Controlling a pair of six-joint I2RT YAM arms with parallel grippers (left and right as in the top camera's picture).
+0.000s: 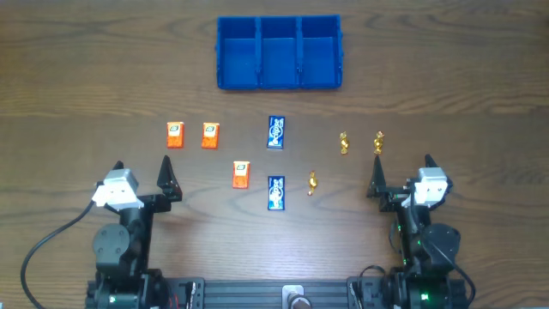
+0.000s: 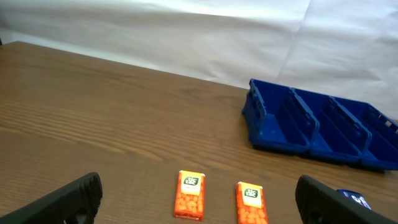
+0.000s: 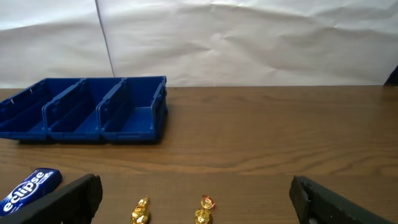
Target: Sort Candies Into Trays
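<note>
A blue tray (image 1: 279,83) with three empty compartments stands at the far middle of the table. Three orange candy boxes (image 1: 175,135) (image 1: 210,135) (image 1: 242,174) lie left of centre, and two blue packs (image 1: 276,132) (image 1: 276,192) lie in the middle. Three gold-wrapped candies (image 1: 344,142) (image 1: 378,142) (image 1: 313,182) sit to the right. My left gripper (image 1: 144,176) is open near the left base, just short of two orange boxes (image 2: 189,194) (image 2: 250,202). My right gripper (image 1: 403,174) is open near the right base, just short of two gold candies (image 3: 142,211) (image 3: 204,210). Neither holds anything.
The wooden table has bare room on both sides of the tray (image 2: 317,127) (image 3: 87,111) and between it and the candies. A white backdrop stands behind the table's far edge. A blue pack (image 3: 28,188) lies at the edge of the right wrist view.
</note>
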